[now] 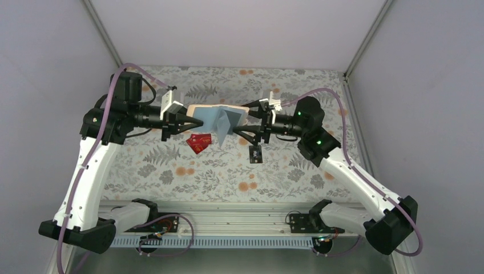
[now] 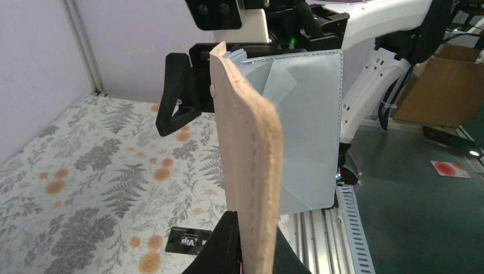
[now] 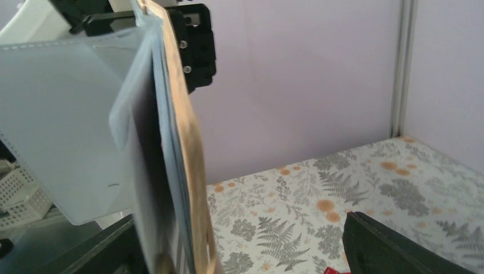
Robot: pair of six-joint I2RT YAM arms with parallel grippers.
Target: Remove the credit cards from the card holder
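Left gripper [image 1: 192, 120] pinches card holder [image 1: 220, 119] aloft; right gripper [image 1: 243, 121] jaws spread astride it. Advise firm pinch, pockets tipped toward credit cards [image 1: 198, 141] beneath holder.

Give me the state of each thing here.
card holder, open, held above the table.
red credit cards, out, overlapping on the table.
black credit card, out, flat on the table.
left gripper, shut on the card holder.
right gripper, open around the card holder's other panel.
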